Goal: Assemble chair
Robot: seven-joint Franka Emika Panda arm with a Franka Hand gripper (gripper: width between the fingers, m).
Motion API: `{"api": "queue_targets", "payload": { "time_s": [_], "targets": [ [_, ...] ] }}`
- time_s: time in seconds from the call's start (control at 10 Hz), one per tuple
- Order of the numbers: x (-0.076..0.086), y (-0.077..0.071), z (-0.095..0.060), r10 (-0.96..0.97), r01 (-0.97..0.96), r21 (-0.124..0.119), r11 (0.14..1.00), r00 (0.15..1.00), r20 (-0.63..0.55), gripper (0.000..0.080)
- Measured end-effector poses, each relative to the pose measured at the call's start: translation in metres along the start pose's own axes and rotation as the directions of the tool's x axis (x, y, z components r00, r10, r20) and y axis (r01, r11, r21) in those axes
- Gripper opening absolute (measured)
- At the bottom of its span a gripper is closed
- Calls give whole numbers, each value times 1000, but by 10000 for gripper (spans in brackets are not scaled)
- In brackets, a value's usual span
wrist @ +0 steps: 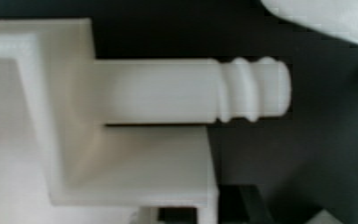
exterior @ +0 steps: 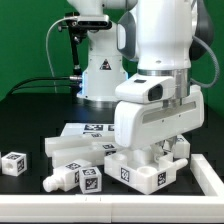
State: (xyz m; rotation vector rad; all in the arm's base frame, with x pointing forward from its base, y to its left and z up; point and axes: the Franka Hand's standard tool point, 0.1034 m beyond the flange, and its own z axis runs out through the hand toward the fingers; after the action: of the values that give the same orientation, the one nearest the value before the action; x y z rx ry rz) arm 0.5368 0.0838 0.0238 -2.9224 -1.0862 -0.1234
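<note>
A blocky white chair part (exterior: 145, 172) with a square tag sits at the table's front, right under my wrist. My gripper (exterior: 168, 150) is down on it. In the wrist view this part (wrist: 43, 95) fills about the left half of the frame, and a grooved round peg (wrist: 185, 90) sticks out of its side. My gripper (wrist: 210, 212) shows as two dark fingers pinching a thin white edge of the part. Other tagged chair parts lie loose: a cube (exterior: 13, 163) at the exterior view's left, a bar (exterior: 78, 178) and a flat piece (exterior: 75, 148).
The marker board (exterior: 95, 128) lies behind the loose parts, in front of the robot base (exterior: 100, 75). A white object (exterior: 210, 178) sits at the exterior view's right edge. A blurred white shape (wrist: 327, 15) shows in a corner of the wrist view.
</note>
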Motion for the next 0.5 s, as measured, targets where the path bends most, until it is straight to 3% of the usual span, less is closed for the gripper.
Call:
{"api": "queue_targets", "payload": {
  "time_s": [0.2, 0.5],
  "targets": [
    [7, -4, -8, -210, 210, -11, 978, 978, -3, 24],
    [5, -3, -6, -205, 205, -13, 979, 979, -8, 24]
  ]
}}
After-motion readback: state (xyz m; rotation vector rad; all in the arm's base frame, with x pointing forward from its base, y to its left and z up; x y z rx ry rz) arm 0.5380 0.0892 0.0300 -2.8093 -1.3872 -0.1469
